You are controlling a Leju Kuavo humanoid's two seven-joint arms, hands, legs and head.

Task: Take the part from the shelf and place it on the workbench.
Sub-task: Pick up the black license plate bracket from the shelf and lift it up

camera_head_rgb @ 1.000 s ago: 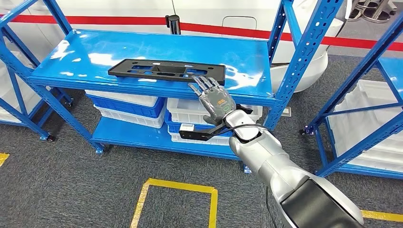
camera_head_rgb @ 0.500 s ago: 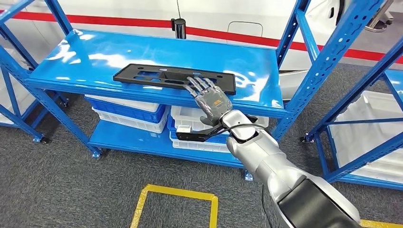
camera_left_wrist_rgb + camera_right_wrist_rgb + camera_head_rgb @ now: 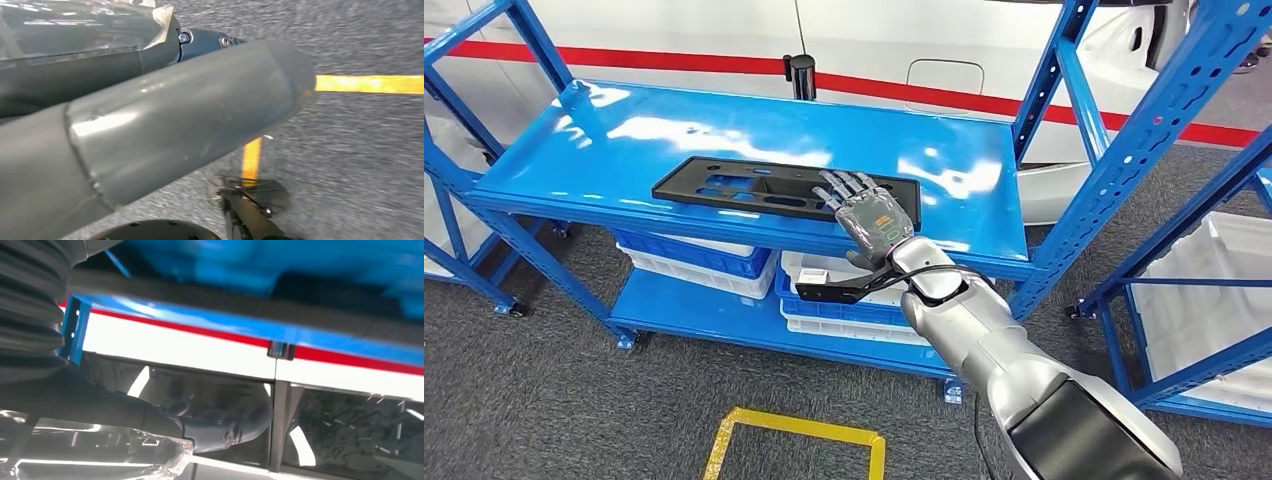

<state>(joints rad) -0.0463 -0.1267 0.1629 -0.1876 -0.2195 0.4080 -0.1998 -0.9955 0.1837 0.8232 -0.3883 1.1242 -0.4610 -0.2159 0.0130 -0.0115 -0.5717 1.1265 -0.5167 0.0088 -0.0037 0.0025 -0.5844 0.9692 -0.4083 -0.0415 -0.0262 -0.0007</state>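
Part: flat black plate lying on the blue shelf, long axis left to right
Right hand: fingers spread, over the plate's right end; holding nothing
Left hand: grip cannot be told

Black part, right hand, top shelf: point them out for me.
black part (image 3: 724, 186), head view, on its slotted left half.
right hand (image 3: 871, 213), head view, on its back.
top shelf (image 3: 674, 125), head view, bare blue surface.
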